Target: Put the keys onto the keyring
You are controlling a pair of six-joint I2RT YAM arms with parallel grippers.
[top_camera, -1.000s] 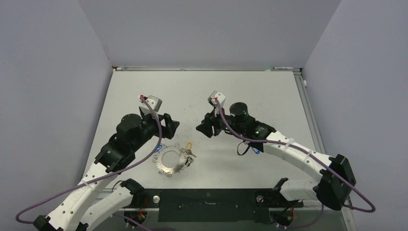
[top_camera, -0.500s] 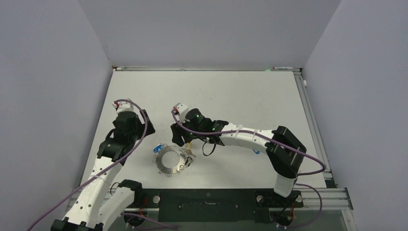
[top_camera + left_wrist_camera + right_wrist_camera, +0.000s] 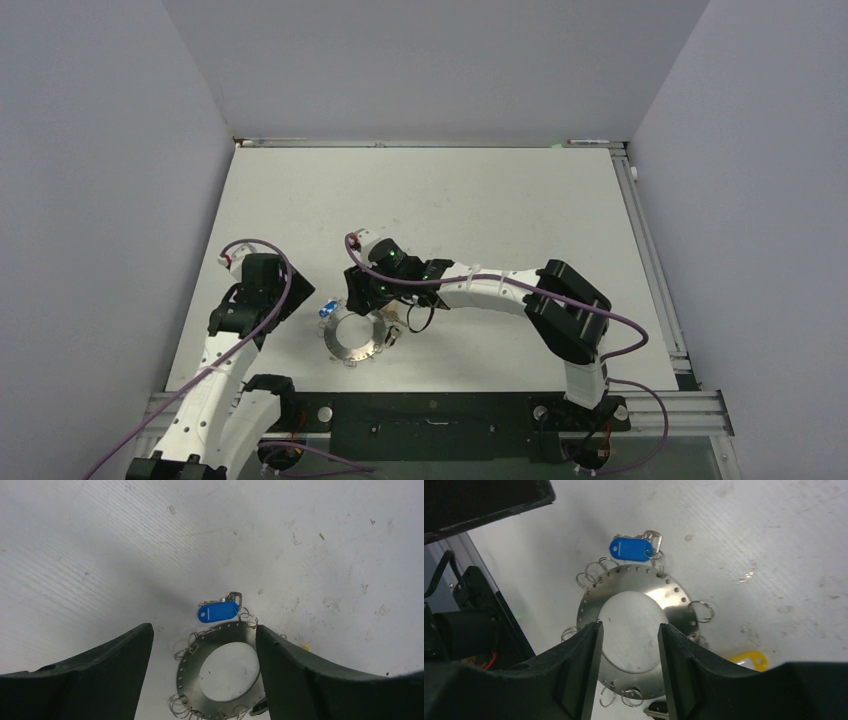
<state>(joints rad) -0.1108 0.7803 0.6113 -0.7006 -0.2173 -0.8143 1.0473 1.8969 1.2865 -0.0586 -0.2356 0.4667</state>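
Jaws of the left gripper (image 3: 285, 300) are held apart and empty, at 10 o'clock from the keyring (image 3: 343, 348), which is laid flat on the white surface (image 3: 480, 200). A blue-tagged key (image 3: 327, 309) is seen touching the ring's rim at 11 o'clock. Jaws of the right gripper (image 3: 629, 630) are spread above the central hole, clamping nothing. A yellow-tagged key (image 3: 751, 660) is laid just beside the ring at 2 o'clock.

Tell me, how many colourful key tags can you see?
2. The blue tag lies beside the keyring; the yellow tag sits across the ring from it, partly behind the right end effector. Others may hide under the arms.
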